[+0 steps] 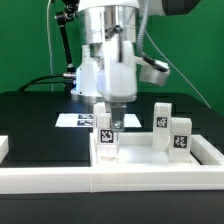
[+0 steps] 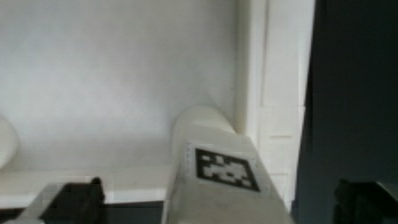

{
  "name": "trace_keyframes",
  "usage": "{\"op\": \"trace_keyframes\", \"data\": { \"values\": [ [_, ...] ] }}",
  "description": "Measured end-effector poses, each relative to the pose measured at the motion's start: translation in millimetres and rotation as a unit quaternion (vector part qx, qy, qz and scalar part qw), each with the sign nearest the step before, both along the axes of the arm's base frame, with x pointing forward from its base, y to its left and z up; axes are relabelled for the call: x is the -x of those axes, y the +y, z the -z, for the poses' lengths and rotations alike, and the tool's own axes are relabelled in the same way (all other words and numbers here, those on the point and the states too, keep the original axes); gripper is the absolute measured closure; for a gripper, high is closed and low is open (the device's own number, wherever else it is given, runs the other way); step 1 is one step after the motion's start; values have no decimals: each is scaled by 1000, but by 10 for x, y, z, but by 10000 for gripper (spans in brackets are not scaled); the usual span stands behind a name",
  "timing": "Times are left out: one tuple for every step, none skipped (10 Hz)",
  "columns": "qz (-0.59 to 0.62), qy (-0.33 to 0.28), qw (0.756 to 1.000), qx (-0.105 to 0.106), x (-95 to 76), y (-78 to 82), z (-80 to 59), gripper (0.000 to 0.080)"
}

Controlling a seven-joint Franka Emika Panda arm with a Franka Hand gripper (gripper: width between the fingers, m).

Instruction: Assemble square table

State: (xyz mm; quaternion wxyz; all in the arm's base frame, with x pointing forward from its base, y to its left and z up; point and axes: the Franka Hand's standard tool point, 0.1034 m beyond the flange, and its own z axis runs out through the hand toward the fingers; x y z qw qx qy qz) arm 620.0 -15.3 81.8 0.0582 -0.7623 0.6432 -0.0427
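Tabletop (image 1: 60,152): white tray w/ raised rim, lying on black table (image 1: 30,110), front of scene.
Centre leg (image 1: 105,130): tagged white block, upright over tabletop (base contact unclear).
Gripper (image 1: 110,100): fingers open at centre leg's top.
Loose legs (image 1: 170,130): two, upright, right side.
Marker board (image 1: 78,121): flat, behind gripper.

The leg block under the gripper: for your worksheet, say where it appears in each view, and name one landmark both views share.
Exterior view: the leg block stands upright at centre, directly below the gripper, on the tabletop.
Wrist view: the same leg block fills the lower middle, between the dark fingertips.
Shared landmark: the black-white tag on the block's face.
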Motion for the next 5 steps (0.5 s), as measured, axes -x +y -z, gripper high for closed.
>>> {"op": "trace_keyframes", "data": {
  "values": [
    [-37, -1, 999, 6, 2, -14, 1, 151],
    [-75, -3, 997, 11, 2, -19, 2, 151],
    [-113, -4, 993, 17, 2, -21, 1, 150],
    [-150, -5, 988, 23, 2, -24, 2, 150],
    [-199, -4, 979, 34, 2, -27, 1, 150]
  ]
}}
